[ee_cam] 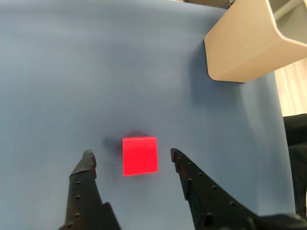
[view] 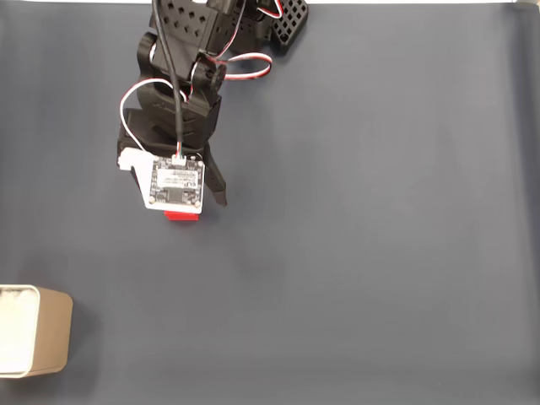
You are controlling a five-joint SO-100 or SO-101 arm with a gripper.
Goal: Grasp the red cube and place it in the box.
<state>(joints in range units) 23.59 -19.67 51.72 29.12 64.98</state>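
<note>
In the wrist view the red cube lies on the blue-grey mat between my two black fingers, with a gap on each side. My gripper is open and touches nothing. In the fixed view the arm covers most of the cube; a red sliver shows under the white camera board. The gripper points down there, one black fingertip showing beside the board. The beige box with its white inside stands at the lower left edge of the fixed view. In the wrist view the box is at the upper right.
The dark mat covers the whole table. The arm's base and white cables sit at the top of the fixed view. Beyond the mat's right edge in the wrist view lies a pale floor.
</note>
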